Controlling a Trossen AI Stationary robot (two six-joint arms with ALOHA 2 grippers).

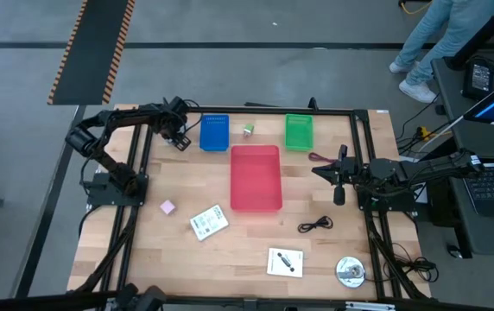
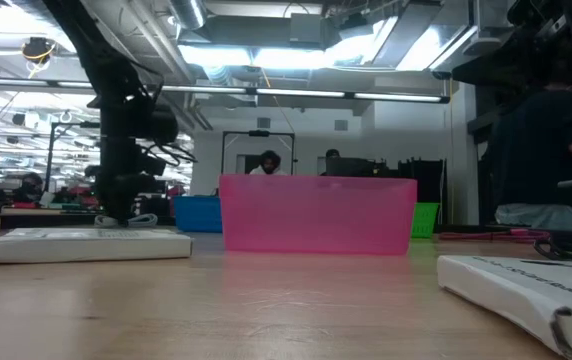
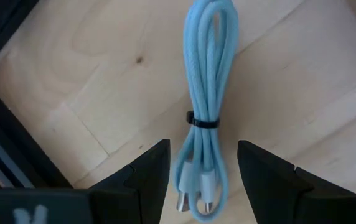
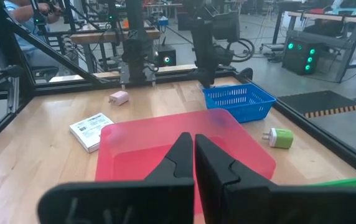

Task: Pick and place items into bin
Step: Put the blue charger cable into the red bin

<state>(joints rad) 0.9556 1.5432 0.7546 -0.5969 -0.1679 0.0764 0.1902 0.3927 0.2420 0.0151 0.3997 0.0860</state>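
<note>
A light blue cable (image 3: 206,93), bundled with a black tie, lies flat on the wood by the table's far left. My left gripper (image 3: 203,168) is open and points down over it, one finger on each side of its plug end, apart from it. In the high view this gripper (image 1: 180,138) stands left of the blue tray (image 1: 214,132). My right gripper (image 4: 194,149) is shut and empty, level, at the right side of the red tray (image 1: 256,177), pointing left (image 1: 318,171). A reddish cable (image 1: 320,158) lies just beyond it.
On the table lie a pink block (image 1: 167,207), a white-green packet (image 1: 208,223), a black cable (image 1: 315,225), a white card (image 1: 285,261), a silver disc (image 1: 350,272) and a small green-white object (image 1: 249,130). A green tray (image 1: 299,131) sits at the far edge. A person (image 1: 428,43) stands beyond the table.
</note>
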